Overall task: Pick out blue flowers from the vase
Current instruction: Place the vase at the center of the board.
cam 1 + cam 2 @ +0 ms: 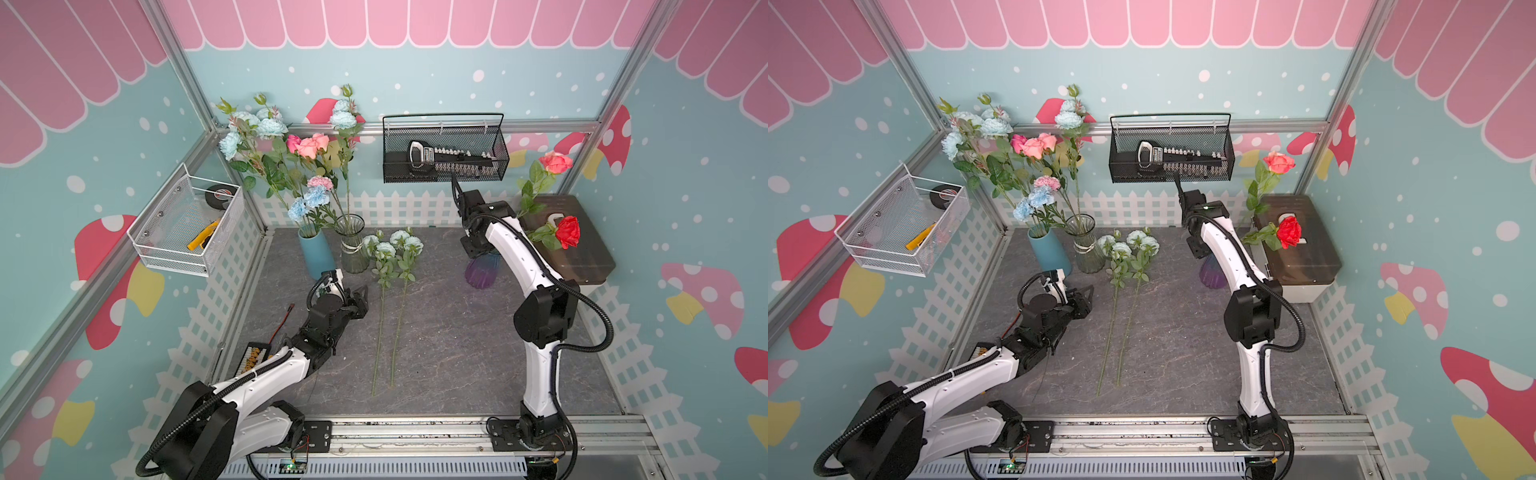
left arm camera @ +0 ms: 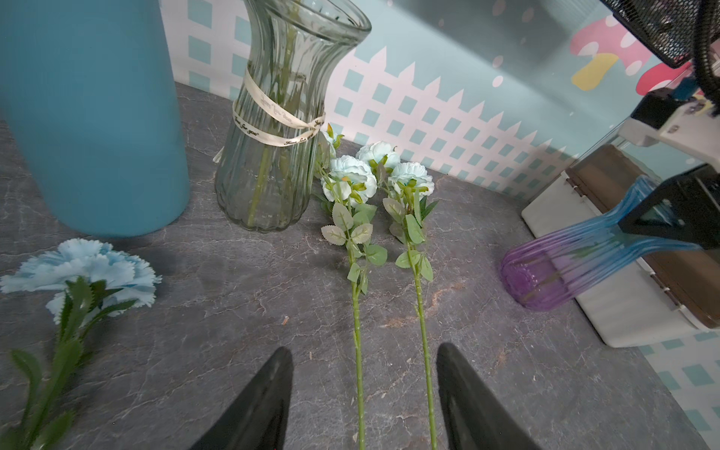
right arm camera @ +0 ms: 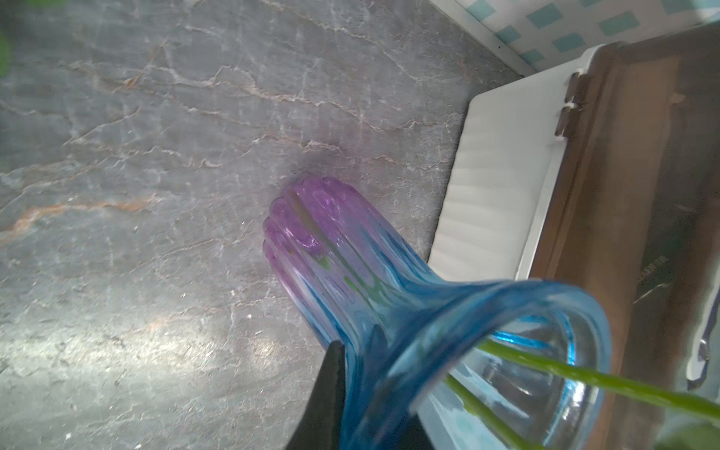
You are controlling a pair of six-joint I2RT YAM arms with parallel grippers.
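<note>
Two long-stemmed blue flowers (image 1: 392,245) (image 1: 1129,245) (image 2: 374,171) lie side by side on the grey table. My left gripper (image 1: 361,301) (image 1: 1084,297) (image 2: 365,348) hovers open just left of their stems and holds nothing. More blue flowers (image 1: 253,124) stand in the clear glass vase (image 1: 352,249) (image 2: 272,156), and blue carnations (image 1: 309,199) in the blue vase (image 1: 316,253) (image 2: 97,117). One blue carnation (image 2: 82,269) shows low beside the blue vase in the left wrist view. My right gripper (image 1: 478,255) (image 3: 356,350) is shut on the rim of a purple-blue glass vase (image 1: 482,272) (image 3: 331,241).
Coral (image 1: 555,162) and red (image 1: 567,232) roses rise from the purple-blue vase. A brown-lidded box (image 1: 577,245) stands to the right of it. Pink roses (image 1: 307,145) mix with the blue blooms. A black wire basket (image 1: 444,149) and a white one (image 1: 187,220) hang on the walls.
</note>
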